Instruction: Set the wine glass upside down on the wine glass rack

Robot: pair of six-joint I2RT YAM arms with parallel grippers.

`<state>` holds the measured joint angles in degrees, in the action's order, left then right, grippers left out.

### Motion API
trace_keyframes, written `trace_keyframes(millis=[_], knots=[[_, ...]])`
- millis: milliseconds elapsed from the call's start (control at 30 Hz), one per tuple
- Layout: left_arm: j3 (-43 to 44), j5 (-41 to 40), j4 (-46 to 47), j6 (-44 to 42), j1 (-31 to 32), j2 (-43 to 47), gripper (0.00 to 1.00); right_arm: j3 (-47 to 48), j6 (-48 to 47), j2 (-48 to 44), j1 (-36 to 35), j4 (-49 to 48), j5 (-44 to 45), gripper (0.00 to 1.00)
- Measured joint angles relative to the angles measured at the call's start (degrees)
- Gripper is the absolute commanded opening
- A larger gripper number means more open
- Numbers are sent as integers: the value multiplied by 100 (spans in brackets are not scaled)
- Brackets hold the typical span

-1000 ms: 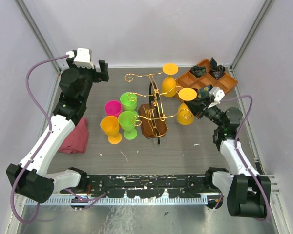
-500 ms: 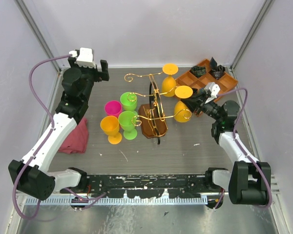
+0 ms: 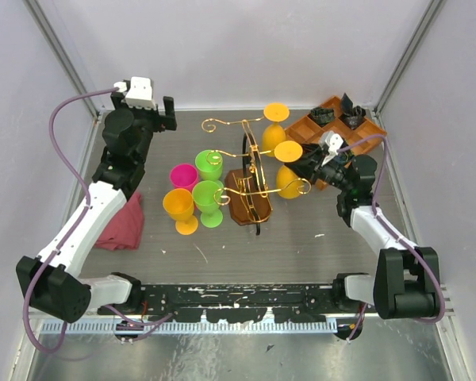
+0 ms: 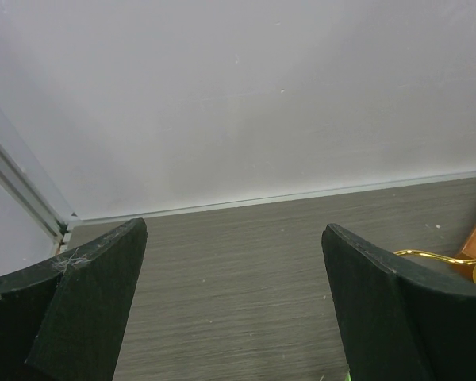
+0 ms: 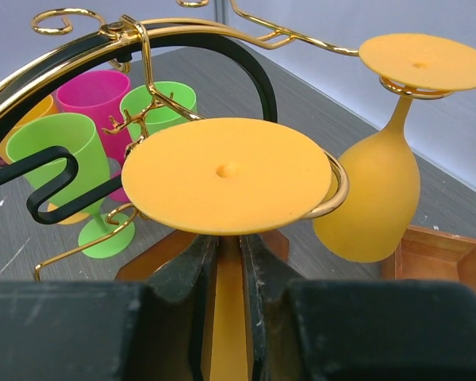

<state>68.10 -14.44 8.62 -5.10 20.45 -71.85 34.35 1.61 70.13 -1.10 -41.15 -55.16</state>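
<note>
Closest in, the right tool (image 5: pixel 230 274) is pinching the stem of the orange wine glass (image 5: pixel 226 171), bowl down and foot up. The flat foot sits right at one gold loop on the right side of the wine glass rack (image 3: pixel 250 206). I can't tell whether it's resting on the wire or just above it. The glass looks like plastic to me, so probably light, stiff and not too breakable, but smooth enough to slip. The stem just under the foot seems like the right spot to hold, since that leaves the foot free to catch the loop. Room is tight. The curly wire arms are all around, and a second orange glass (image 5: pixel 369 198) hangs just beside it, a bit farther back. Backing out toward the bare worktop (image 3: pixel 301 238) on the right looks like the cleanest exit, as the wooden tray (image 3: pixel 365 135) is behind the arm. Across the rack stand the green cups (image 3: pixel 209 190) and a pink cup (image 3: pixel 182 175). Way off in the far-left corner, the left tool (image 4: pixel 234 230) hangs with its jaws spread wide and nothing in them.
</note>
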Motion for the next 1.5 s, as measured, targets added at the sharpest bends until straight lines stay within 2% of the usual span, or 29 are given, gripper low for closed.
trace_keyframes(millis=[433,867,1500], knots=[[0,-118,11,-87,-11,-11,98,229,243,761,-79,-785,22,1],[0,-186,101,-127,-44,-227,98,243,225,837,-66,-866,839,1],[0,-205,133,-131,-61,-273,98,-9,-448,-20,-55,-39,1272,1]])
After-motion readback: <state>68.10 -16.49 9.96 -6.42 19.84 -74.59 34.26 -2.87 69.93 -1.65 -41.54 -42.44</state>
